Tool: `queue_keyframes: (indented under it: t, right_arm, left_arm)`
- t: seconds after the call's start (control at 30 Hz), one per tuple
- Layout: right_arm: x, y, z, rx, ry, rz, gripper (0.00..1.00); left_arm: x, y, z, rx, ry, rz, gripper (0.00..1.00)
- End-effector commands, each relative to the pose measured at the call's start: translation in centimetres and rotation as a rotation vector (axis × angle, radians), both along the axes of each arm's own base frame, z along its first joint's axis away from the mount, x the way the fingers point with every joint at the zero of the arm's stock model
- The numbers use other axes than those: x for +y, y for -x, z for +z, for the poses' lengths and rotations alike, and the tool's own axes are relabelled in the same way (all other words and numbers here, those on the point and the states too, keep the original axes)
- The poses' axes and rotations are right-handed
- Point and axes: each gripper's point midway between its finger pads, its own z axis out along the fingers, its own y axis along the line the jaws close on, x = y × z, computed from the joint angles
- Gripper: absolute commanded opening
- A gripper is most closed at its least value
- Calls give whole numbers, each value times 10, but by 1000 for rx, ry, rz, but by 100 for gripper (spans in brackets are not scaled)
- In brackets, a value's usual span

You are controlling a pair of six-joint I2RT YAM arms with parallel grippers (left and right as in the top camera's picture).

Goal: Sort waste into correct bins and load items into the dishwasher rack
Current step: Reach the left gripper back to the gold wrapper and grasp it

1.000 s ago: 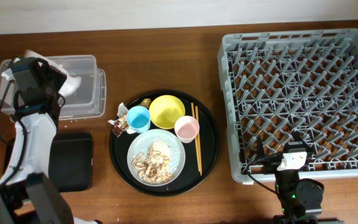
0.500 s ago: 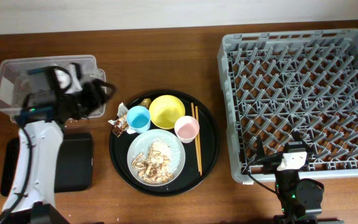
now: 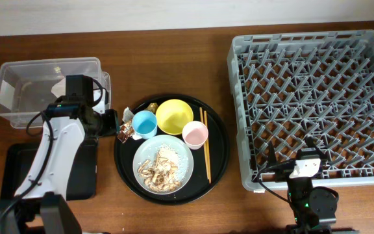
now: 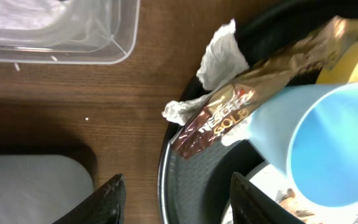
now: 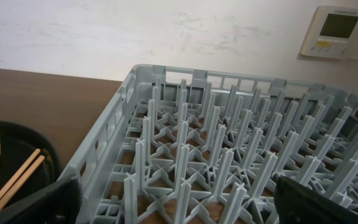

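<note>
My left gripper (image 4: 179, 205) is open and empty, low over the left rim of the round black tray (image 3: 216, 166). Just ahead of it lies the brown-gold wrapper (image 4: 229, 112) with crumpled white paper (image 4: 219, 56) beside it. To the right of them stand the light-blue cup (image 3: 144, 123), the yellow bowl (image 3: 174, 116) and the pink cup (image 3: 195, 134). The pale plate (image 3: 184, 170) carries food scraps (image 3: 158, 168). A white napkin (image 3: 60, 88) shows faintly in the clear tub (image 3: 18, 71). My right gripper (image 5: 179, 208) is wide open over the front edge of the grey dishwasher rack (image 3: 310, 97).
The shallow black tray (image 3: 83, 175) lies at the front left, partly under my left arm. Wooden chopsticks (image 3: 204, 153) rest on the right side of the round tray. Bare wood separates the round tray from the rack.
My left arm has swung from above the clear tub down and right to the round tray's left rim. The white napkin at its jaws is gone from them. The right arm has not moved.
</note>
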Motion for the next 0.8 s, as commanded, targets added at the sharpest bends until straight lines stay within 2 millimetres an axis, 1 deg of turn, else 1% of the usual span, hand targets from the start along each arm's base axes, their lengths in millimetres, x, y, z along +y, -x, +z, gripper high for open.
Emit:
queue_keyframes:
  t: [0.0,0.03,0.07,0.1,0.17,0.2,0.23,0.3,0.37,0.4,0.47,0.57,0.73,0.77]
  right_arm:
    - [-3,0,-3,4,4,-12,99]
    - [-3,0,-3,4,4,-13,99]
    - [-3,0,-3,4,4,-12,99]
    - [-3,0,-3,4,4,-12,99]
    - [-3,0,-3,4,4,-12,99]
    - [-3,0,-3,4,4,-13,99]
    - [-3,0,-3,4,4,-12,99]
    - [-3,0,-3,4,4,-13,99]
    - [-3,0,-3,4,4,-12,99]
    - [-3,0,-3,4,4,-12,99]
    - [-3,0,-3,4,4,-13,99]
    - [-3,0,-3,4,4,-12,99]
    - [-3,0,-3,4,4,-13,99]
    - [-3,0,-3,4,4,-13,99]
  left_arm:
    - [-3,5,-20,58,-46,-177,54]
    - [-3,5,-25,69,-49,-194,57]
    - [-4,6,-35,94,-53,-232,59]
    - [-4,5,-45,114,-58,-269,59]
    - [-5,4,-57,133,-64,-316,59]
    - [-5,2,-60,131,-67,-332,59]
    - [-5,0,-62,126,-68,-333,59]
    - [-5,-11,-60,81,-74,-337,59]
    - [-19,-13,-59,47,-14,-428,60]
    - [-22,-19,-61,27,-5,-437,63]
    - [-22,-26,-64,7,-9,-437,63]
    - [-26,-32,-63,-22,-7,-448,63]
    - [-43,-33,-63,-31,-14,-494,62]
    - [-43,-33,-63,-29,-20,-495,62]
